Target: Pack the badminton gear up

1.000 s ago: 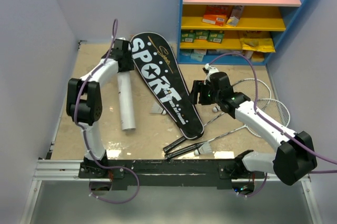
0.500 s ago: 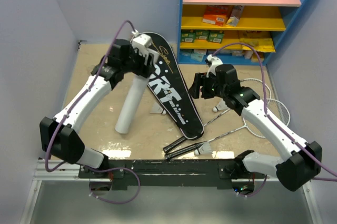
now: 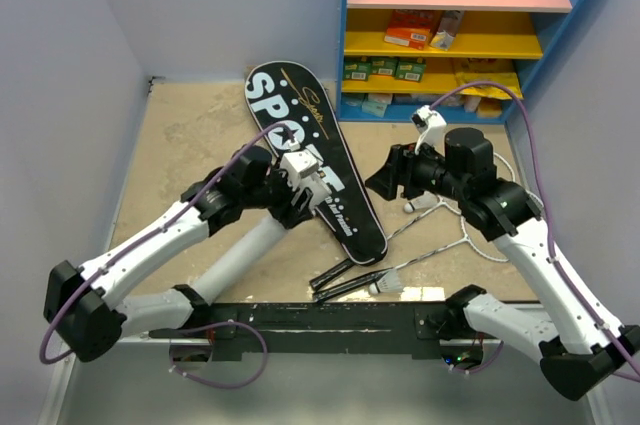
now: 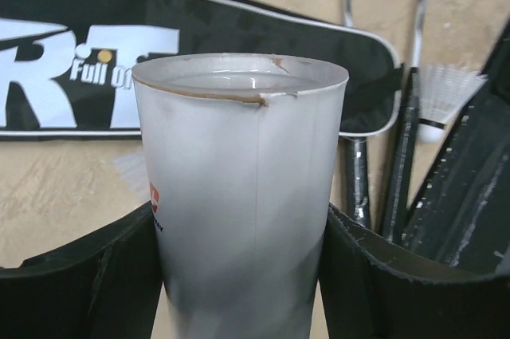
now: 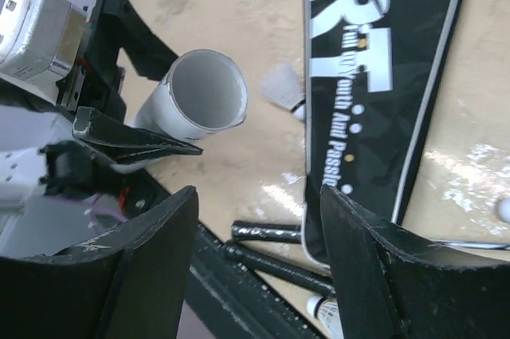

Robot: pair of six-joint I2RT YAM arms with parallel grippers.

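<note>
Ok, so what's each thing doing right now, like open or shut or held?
left gripper, shut on the white tube.
white tube, tilted, open end up.
right gripper, open, empty.
black bag, lying flat; zipper unclear.
rackets, lying loose on the table.
shuttlecocks, loose on the table.

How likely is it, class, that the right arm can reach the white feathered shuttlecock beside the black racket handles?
Probably yes: the right gripper hangs open and empty, and the white feathered shuttlecock lies uncovered by the black racket handles, with nothing over it.
</note>
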